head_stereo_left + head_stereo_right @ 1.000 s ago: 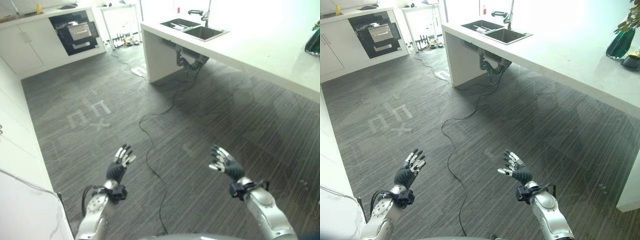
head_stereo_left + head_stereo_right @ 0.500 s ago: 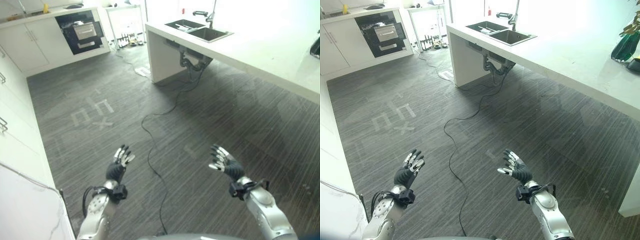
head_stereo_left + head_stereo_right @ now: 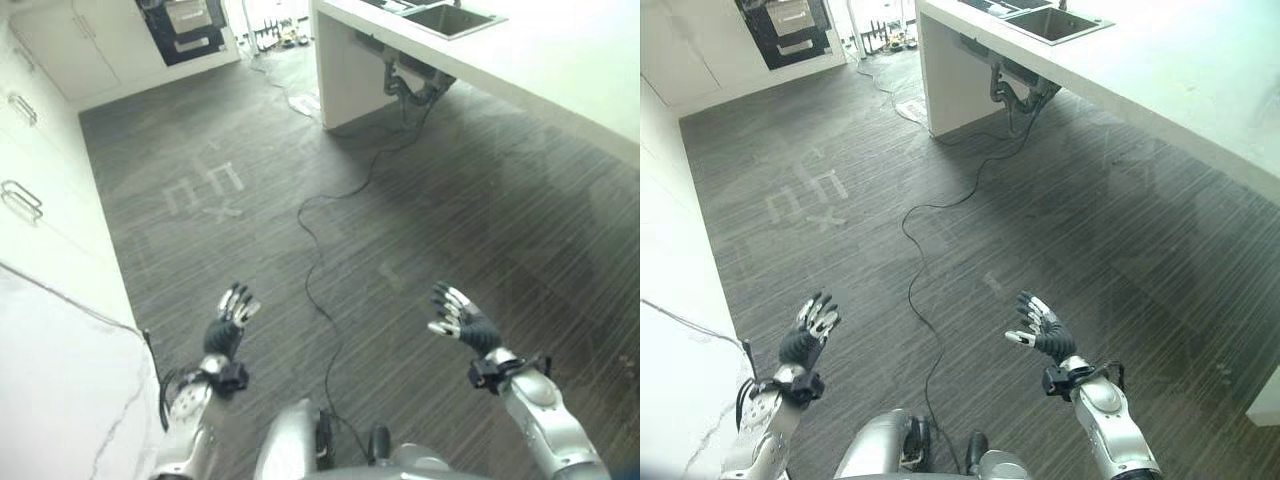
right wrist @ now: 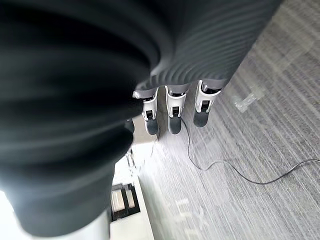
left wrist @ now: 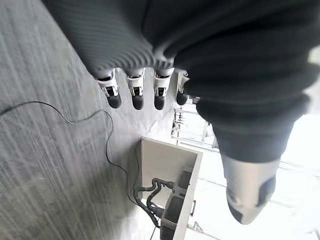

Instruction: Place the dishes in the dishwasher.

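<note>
Reaching out low over a dark grey striped floor (image 3: 480, 200), the robot's two hands are raised side by side and well apart, holding nothing. The left hand (image 3: 226, 325) is at the near left, beside a white cabinet front (image 3: 60, 330) that runs along the left edge; its fingers (image 5: 134, 92) are straight and slightly spread, with the thumb (image 5: 247, 192) held apart. The right hand (image 3: 460, 320) is at the near right, over bare floor, its fingers (image 4: 172, 110) also straight and relaxed, touching nothing.

Between the two hands a thin black cord (image 3: 310, 240) snakes away across the floor toward the far side. Farther on, pale tape marks (image 3: 205, 190) are stuck to the floor left of centre.

At the far right stands a white kitchen island (image 3: 560, 70), its long countertop running along the right edge. A double sink (image 3: 1040, 18) is set into its far end, and grey drain pipes (image 3: 410, 85) hang in the open space beneath it. What the sink contains cannot be made out.

At the far left, white cupboards (image 3: 60, 45) line the back wall. Set among them is a dark, closed appliance (image 3: 185, 25) with pale patches showing on its front; this looks like the dishwasher, well apart from both hands. Small items (image 3: 280, 35) on the floor to its right are too small to identify.
</note>
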Robot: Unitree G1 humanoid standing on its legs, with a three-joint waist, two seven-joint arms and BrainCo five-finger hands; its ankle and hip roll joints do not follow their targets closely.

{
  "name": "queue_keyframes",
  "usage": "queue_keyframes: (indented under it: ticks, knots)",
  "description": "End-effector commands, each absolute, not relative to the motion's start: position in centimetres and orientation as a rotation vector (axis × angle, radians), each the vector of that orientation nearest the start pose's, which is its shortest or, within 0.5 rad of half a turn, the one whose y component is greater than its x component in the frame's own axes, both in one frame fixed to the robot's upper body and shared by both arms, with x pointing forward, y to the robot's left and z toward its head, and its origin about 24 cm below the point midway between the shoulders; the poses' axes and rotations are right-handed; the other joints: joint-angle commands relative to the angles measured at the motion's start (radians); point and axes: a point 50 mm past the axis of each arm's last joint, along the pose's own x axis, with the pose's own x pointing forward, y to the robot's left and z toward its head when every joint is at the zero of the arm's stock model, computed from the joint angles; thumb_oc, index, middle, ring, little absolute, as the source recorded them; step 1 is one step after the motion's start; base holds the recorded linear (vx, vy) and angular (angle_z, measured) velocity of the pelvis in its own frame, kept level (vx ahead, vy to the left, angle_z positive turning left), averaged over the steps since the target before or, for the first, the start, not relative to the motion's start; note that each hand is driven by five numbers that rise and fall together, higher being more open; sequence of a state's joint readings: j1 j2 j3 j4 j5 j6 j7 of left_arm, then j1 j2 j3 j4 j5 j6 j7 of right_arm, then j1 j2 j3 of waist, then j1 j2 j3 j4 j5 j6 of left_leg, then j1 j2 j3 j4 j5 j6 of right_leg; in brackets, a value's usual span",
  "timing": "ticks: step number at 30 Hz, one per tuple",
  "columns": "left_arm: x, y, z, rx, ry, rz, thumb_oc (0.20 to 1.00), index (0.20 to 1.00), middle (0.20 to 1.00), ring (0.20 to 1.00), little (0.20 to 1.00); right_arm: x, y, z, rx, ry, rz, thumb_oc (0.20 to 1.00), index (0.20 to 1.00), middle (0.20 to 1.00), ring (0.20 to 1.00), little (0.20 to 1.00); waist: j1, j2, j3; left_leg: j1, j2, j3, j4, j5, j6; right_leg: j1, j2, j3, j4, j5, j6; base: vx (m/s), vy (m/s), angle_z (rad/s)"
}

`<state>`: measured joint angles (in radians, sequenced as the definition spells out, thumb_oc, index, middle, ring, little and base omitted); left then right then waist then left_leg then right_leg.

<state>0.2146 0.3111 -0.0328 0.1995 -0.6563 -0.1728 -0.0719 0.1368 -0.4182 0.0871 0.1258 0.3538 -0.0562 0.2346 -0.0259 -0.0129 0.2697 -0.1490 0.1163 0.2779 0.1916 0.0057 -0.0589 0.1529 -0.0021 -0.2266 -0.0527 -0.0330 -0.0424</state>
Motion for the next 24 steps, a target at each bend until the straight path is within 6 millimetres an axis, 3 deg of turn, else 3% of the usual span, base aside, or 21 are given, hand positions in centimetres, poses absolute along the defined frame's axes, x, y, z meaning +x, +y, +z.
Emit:
queue_keyframes:
  ticks: [1,4,6,9,12,14,15,17,19,22,24]
  knots:
    - [19.2,23.4,0.2,-0.353,0.062,0.100,1.000,1.000,1.000,1.000,1.000,21.3,-22.0,2.6,-0.081,0.090,0.285,1.000,1.000,1.000,1.000,1.000,-0.006,0.024,-0.046,0.121,0.045,-0.012,-0.274,0.198,-0.069,0.080,0.019,0.035,-0.035,-0.015,0.080,0.41,0.313,0.06]
    - [18.8,23.5,0.1,-0.376,0.052,0.101,1.000,1.000,1.000,1.000,1.000,20.9,-22.6,2.4,-0.118,0.102,0.285,1.000,1.000,1.000,1.000,1.000,0.002,0.029,-0.044,0.082,0.063,-0.052,-0.279,0.204,-0.080,0.121,0.020,0.058,-0.035,-0.045,0.079,0.31,0.282,-0.29]
    - [18.6,23.4,0.3,-0.373,0.040,0.099,1.000,1.000,1.000,1.000,1.000,20.6,-22.8,2.6,-0.112,0.102,0.289,1.000,1.000,1.000,1.000,1.000,0.003,0.026,-0.055,0.094,0.070,-0.032,-0.279,0.198,-0.077,0.142,0.007,0.061,-0.035,-0.058,0.086,0.33,0.386,-0.51]
    - [19.4,23.3,1.1,-0.362,0.012,0.076,1.000,1.000,1.000,1.000,1.000,20.7,-22.4,3.1,-0.093,0.088,0.291,1.000,1.000,1.000,1.000,1.000,0.016,-0.003,-0.096,0.117,0.026,-0.024,-0.279,0.127,-0.030,0.188,-0.049,0.062,-0.034,-0.063,0.129,0.32,0.439,-0.33]
    - [20.5,23.0,2.0,-0.340,-0.007,0.032,1.000,1.000,1.000,1.000,1.000,21.2,-21.8,3.3,-0.081,0.071,0.265,1.000,1.000,1.000,1.000,1.000,0.041,-0.026,-0.119,0.116,-0.011,-0.041,-0.279,0.094,0.006,0.182,-0.090,0.037,0.015,-0.074,0.164,0.24,0.384,0.00]
    - [21.0,23.0,2.3,-0.327,-0.004,0.012,1.000,1.000,1.000,1.000,1.000,21.7,-21.4,3.4,-0.086,0.066,0.250,1.000,1.000,1.000,1.000,1.000,0.052,-0.040,-0.130,0.126,-0.038,-0.061,-0.279,0.076,0.030,0.136,-0.122,0.022,0.111,-0.046,0.193,0.25,0.396,0.56]
    - [21.4,22.8,2.5,-0.304,0.001,-0.018,1.000,1.000,1.000,1.000,1.000,21.9,-20.8,3.5,-0.073,0.056,0.248,1.000,1.000,1.000,1.000,1.000,0.052,-0.047,-0.139,0.144,-0.069,-0.090,-0.279,0.053,0.061,0.032,-0.153,0.038,0.325,0.042,0.220,0.28,0.411,0.44]
    - [21.8,22.6,2.8,-0.271,0.006,-0.038,1.000,1.000,1.000,1.000,1.000,21.8,-20.3,3.2,-0.062,0.059,0.256,1.000,1.000,1.000,1.000,1.000,0.044,-0.032,-0.132,0.176,-0.076,-0.076,-0.279,0.029,0.074,-0.089,-0.168,0.010,0.509,0.100,0.214,0.26,0.355,0.22]
    - [22.3,22.4,3.0,-0.267,0.006,-0.054,1.000,1.000,1.000,1.000,1.000,22.0,-20.2,3.0,-0.062,0.062,0.257,1.000,1.000,1.000,1.000,1.000,0.041,-0.026,-0.123,0.187,-0.075,-0.068,-0.279,0.027,0.073,-0.118,-0.147,-0.028,0.484,0.050,0.194,0.16,0.093,0.19]
    - [23.0,22.2,3.8,-0.246,-0.004,-0.082,1.000,1.000,1.000,1.000,1.000,21.8,-20.5,3.2,-0.054,0.055,0.262,1.000,1.000,1.000,1.000,1.000,0.031,-0.037,-0.101,0.215,-0.082,-0.064,-0.279,0.019,0.063,-0.111,-0.108,-0.110,0.298,0.026,0.180,0.18,-0.068,0.13]
    - [23.1,22.0,3.9,-0.246,0.001,-0.100,1.000,1.000,1.000,1.000,1.000,21.5,-21.0,3.2,-0.046,0.055,0.248,1.000,1.000,1.000,1.000,1.000,0.005,-0.045,-0.083,0.244,-0.090,-0.067,-0.279,-0.001,0.058,-0.142,-0.078,-0.088,0.156,0.048,0.176,0.27,-0.130,0.09]
